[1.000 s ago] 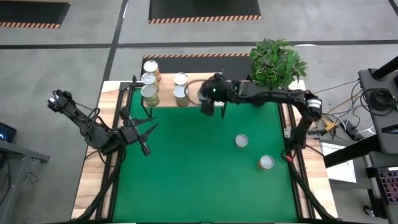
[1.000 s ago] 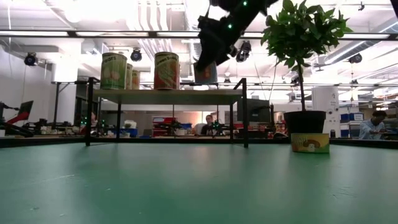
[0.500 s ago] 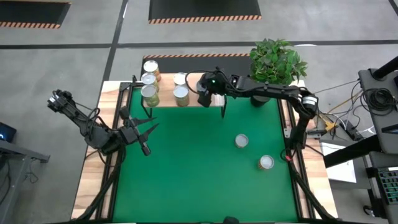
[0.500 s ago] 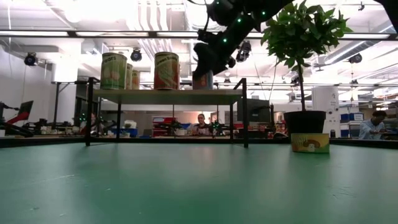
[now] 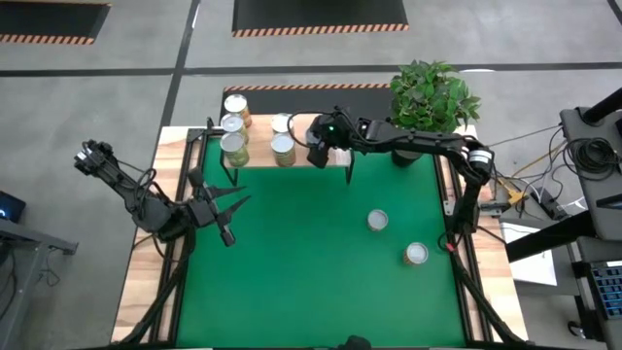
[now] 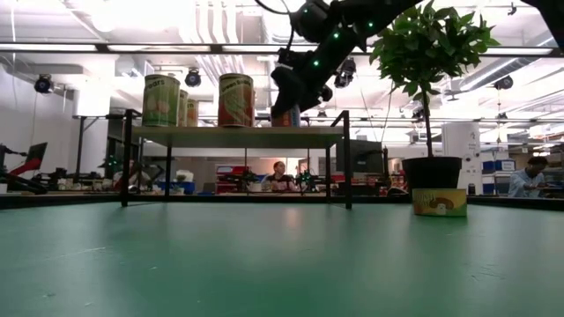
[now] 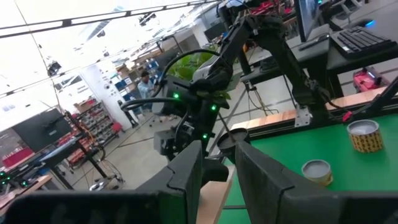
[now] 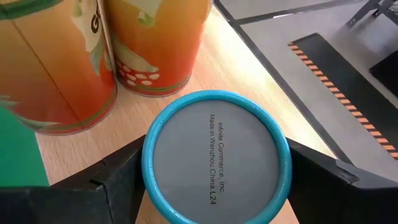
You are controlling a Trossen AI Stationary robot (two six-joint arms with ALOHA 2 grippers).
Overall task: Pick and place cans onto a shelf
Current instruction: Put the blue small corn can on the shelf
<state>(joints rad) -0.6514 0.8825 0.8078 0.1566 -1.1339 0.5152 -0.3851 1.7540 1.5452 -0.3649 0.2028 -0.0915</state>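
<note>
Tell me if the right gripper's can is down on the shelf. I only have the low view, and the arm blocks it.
Observer: In the right wrist view, the blue-rimmed can appears to be standing on the shelf. The right gripper has its fingers against both sides of the can.
Operator: Anything crowding it?
Observer: Two orange-labelled cans stand just beyond it, with bare board between.
Operator: I see one can on the mat. Is that all?
Observer: No. The high view shows two, a nearer can and an outer can. The left gripper waits at the mat's left edge.
</note>
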